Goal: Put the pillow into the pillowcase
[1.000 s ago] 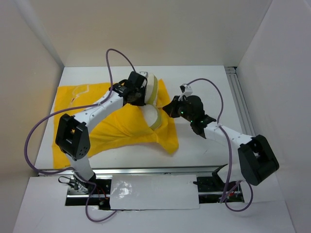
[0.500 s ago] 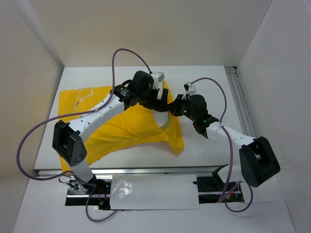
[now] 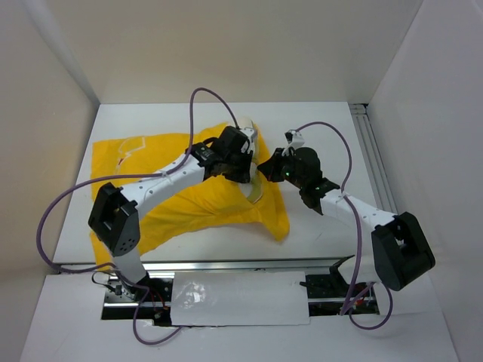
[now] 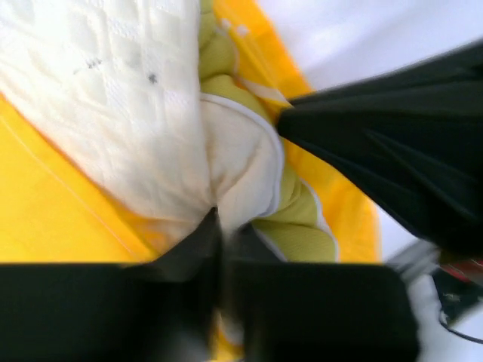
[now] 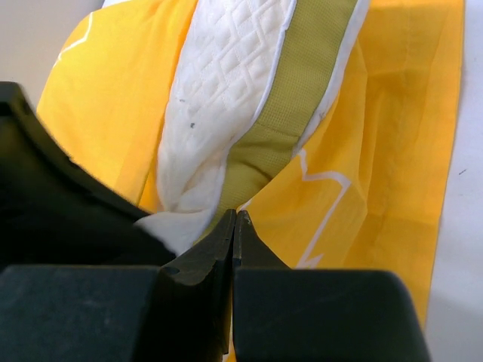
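Observation:
The yellow pillowcase lies spread over the left and middle of the table. The cream quilted pillow, with an olive-yellow edge band, sticks out at the pillowcase's right opening and is mostly hidden by fabric and arms. My left gripper is shut on a bunched fold of the pillow, with jaws closed. My right gripper is just right of it, shut on the pillowcase's edge beside the pillow. The two grippers nearly touch.
The white table has a metal rail along its right side. White walls enclose the left, back and right. Purple cables loop above both arms. The right gripper's black body fills the right of the left wrist view.
My left gripper has moved forward and to the right with the pillow, toward the right gripper. The pillow is now more covered by yellow fabric. The pillowcase's right corner has shifted to the right.

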`<state>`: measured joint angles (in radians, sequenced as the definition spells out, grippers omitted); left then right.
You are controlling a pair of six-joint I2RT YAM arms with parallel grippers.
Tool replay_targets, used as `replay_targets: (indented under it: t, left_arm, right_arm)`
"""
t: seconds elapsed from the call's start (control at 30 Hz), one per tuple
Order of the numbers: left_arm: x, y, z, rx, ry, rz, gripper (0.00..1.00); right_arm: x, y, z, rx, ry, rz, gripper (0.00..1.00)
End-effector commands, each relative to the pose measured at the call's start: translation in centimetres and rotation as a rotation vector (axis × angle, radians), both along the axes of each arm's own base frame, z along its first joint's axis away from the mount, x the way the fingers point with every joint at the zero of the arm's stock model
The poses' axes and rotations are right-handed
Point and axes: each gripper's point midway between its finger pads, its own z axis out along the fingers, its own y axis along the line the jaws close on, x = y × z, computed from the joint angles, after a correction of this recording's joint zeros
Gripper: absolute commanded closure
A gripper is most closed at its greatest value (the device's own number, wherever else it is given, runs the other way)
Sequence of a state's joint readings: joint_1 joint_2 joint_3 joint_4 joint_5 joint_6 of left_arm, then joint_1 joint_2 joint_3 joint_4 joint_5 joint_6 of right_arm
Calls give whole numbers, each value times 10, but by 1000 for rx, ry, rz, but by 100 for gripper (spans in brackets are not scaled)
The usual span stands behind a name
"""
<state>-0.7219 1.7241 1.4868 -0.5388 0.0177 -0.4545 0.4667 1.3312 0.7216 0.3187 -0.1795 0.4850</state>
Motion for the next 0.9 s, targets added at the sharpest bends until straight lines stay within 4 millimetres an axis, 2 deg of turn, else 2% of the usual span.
replay_targets:
  t: [0.0,0.03,0.07,0.1,0.13,0.23,0.27,0.3,0.4,0.5,0.53,0.57,0.6,0.63,0.7,0.77,0.8,0.87]
  left_arm:
    - [2,18,-50,183,77,90,100]
    - [-1,30,-65,249,110,127,100]
    - [4,37,-78,290,130,161,100]
    - [6,40,-83,307,129,187,100]
    - [12,51,-89,320,142,227,100]
    - [17,71,-102,341,172,307,100]
    - [25,78,-101,332,166,346,100]
    - [29,84,-109,344,176,399,100]
    - [27,88,-117,350,206,420,100]
    - [17,89,-126,408,215,423,100]
    - [10,102,-130,467,223,435,100]
    - [5,104,-130,491,226,453,100]
    - [-6,110,-136,534,237,455,100]
    - [-9,113,-133,551,222,465,100]
    - [-30,106,-129,560,225,442,100]
    - [-42,78,-127,459,239,377,100]
    - [-56,63,-128,433,245,300,100]
    - [-67,37,-106,330,255,193,86]
  right_arm:
    - [6,3,76,120,-187,3,100]
    - [2,1,81,126,-201,4,100]
    - [-2,0,78,119,-183,12,100]
    - [-2,-4,80,117,-182,3,100]
    - [-7,-4,86,124,-191,15,100]
    - [-16,-7,84,101,-177,43,100]
    - [-21,-7,90,108,-187,54,100]
    - [-24,-9,89,117,-178,61,100]
    - [-34,-10,102,159,-196,87,100]
    - [-34,-20,113,174,-216,50,100]
    - [-28,-30,118,173,-226,14,100]
    - [-28,-36,124,168,-252,-7,100]
    - [-25,-41,121,161,-242,-27,100]
    - [-23,-48,132,168,-266,-45,100]
    - [-20,-52,135,171,-280,-56,100]
    - [-21,-47,129,189,-258,-35,100]
    - [-20,-41,116,184,-229,0,100]
    - [-24,-32,98,170,-185,58,100]
